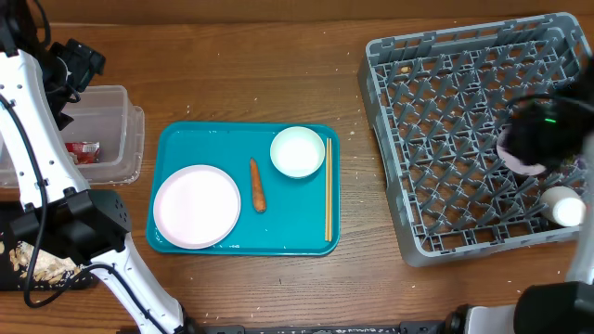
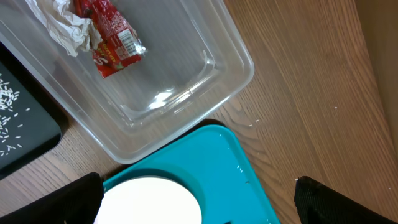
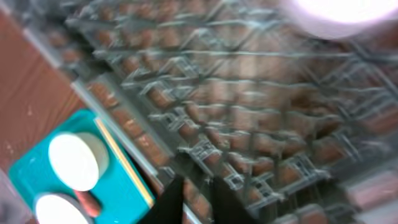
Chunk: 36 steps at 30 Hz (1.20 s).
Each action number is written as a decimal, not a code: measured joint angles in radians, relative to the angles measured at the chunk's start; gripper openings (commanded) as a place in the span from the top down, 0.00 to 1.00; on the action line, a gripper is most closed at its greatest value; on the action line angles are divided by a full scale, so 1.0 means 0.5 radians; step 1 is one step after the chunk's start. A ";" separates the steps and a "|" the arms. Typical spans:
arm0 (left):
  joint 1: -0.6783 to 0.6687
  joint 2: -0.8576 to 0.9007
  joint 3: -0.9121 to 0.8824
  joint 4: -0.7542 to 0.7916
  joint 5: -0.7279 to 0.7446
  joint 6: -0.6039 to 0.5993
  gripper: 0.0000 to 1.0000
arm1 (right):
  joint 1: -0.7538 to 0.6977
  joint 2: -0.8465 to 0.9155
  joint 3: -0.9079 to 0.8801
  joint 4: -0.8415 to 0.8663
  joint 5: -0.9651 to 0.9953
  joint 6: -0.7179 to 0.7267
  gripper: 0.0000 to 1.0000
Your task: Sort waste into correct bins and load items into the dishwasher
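The carrot (image 1: pixel 257 185) is judged light, stiff and smooth-skinned, and likely to roll if nudged. It would best be taken across its middle, with the jaws set square to its length. It is seen as a small orange stick, slightly curved and tapered, lying on the teal tray (image 1: pixel 278 237) between the plate (image 1: pixel 197 206) and the bowl (image 1: pixel 297 151), touching neither. The left tool (image 2: pixel 199 208) is released, its fingers spread wide above the tray corner beside the tub (image 2: pixel 205 93), in which a red wrapper (image 2: pixel 109 37) and a tissue (image 2: pixel 62 25) lie. The right tool (image 3: pixel 194 199) is over the rack (image 1: pixel 436 111), its fingers nearly shut.
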<state>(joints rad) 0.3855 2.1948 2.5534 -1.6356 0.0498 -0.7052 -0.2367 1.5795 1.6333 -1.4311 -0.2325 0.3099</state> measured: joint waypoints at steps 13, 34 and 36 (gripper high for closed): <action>0.000 0.000 0.000 0.001 0.000 0.000 0.00 | 1.672 0.409 -0.135 1.338 0.128 0.134 0.00; 0.000 0.000 0.000 0.001 -0.001 0.000 0.00 | 1.913 1.014 -0.148 1.409 0.381 0.053 0.30; 0.000 0.000 0.000 0.000 0.000 0.000 0.00 | 1.938 1.015 -0.148 1.410 0.412 0.057 0.31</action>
<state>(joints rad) 0.3855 2.1948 2.5534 -1.6356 0.0498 -0.7052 0.7322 2.0869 1.5593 -0.7261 -0.0265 0.3386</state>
